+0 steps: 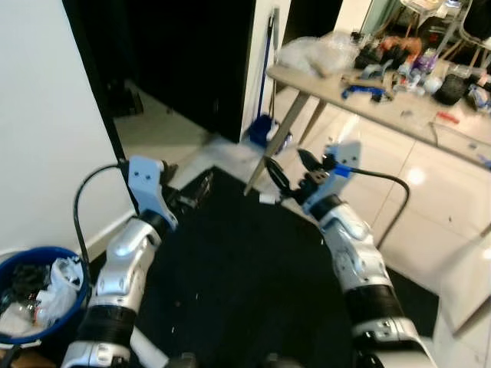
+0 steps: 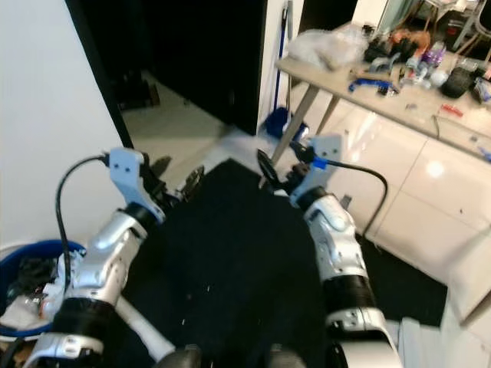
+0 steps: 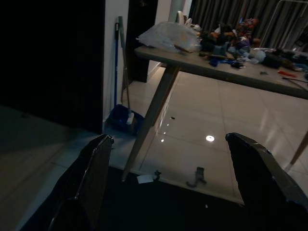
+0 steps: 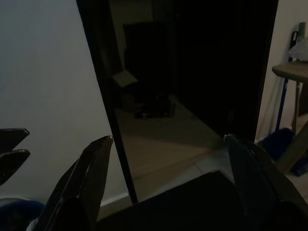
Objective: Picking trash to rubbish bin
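From the head camera, the blue rubbish bin sits in the lower left corner of the frame against the white wall, stuffed with crumpled white and dark trash. The left pincer hangs left of centre over the black mat, well up and right of the bin; its fingers look spread and hold nothing. The right pincer is just right of centre, fingers parted, with a small white scrap at its lower fingertip; whether it grips or merely overlaps the scrap I cannot tell. A cluttered wooden surface runs across the upper right, and a blue dustpan and broom lean at the doorway.

In the left wrist view, the two black fingers stand wide apart at the bottom of the frame, empty. Between them on the tiled floor, low centre, lie a white scrap of paper and a small dark piece of litter, near the surface's leg.

In the right wrist view, the fingers are likewise wide apart, and the bin's blue rim peeks in at the lower left.
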